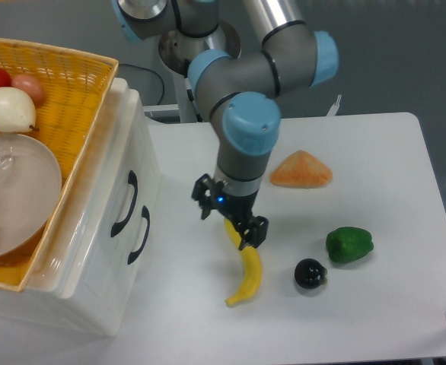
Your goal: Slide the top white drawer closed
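The top white drawer (138,156) is in the white unit at the left, its black arched handle (125,202) facing the table. Its front looks level with the lower drawer front and handle (141,234) just beneath. My gripper (230,220) hangs well to the right of both handles, over the table and above the upper end of a yellow banana (246,272). It points down and stands open, nothing between its fingers, touching neither drawer.
A yellow wicker basket (71,91) with fruit and a pale plate sits on top of the drawer unit. On the table lie an orange wedge (301,170), a green pepper (349,244) and a dark round fruit (310,273).
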`<state>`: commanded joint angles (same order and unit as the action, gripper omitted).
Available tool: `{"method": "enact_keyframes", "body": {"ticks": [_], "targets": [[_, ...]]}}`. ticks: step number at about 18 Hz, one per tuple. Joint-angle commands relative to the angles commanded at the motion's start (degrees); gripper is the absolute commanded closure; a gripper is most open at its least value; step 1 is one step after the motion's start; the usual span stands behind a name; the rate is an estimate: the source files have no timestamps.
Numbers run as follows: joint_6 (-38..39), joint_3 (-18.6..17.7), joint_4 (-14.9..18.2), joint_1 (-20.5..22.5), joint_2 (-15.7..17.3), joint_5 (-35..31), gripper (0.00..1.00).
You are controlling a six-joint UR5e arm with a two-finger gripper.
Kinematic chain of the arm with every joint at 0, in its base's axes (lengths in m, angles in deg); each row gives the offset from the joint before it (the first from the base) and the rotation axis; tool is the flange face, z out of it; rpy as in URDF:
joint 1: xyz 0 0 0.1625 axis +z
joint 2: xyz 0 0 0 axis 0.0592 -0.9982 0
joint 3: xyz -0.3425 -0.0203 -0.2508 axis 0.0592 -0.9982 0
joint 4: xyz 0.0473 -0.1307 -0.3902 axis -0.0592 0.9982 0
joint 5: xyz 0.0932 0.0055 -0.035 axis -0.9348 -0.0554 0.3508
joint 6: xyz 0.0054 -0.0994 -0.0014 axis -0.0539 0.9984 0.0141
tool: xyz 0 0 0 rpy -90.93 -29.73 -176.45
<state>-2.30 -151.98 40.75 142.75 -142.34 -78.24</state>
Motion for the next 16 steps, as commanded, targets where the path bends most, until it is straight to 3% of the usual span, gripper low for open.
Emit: {"method": "enact_keyframes", "body": {"ticks": [5,10,16], "targets": [[-11.0,-3.4,0.6,3.7,2.6,-0.4,0.00],[-11.4,-2.6,3.9,4.7,4.1,-8.0,0.00],[-11.3,0.0,6.4,4.7,4.4,-8.3,0.00]]}}
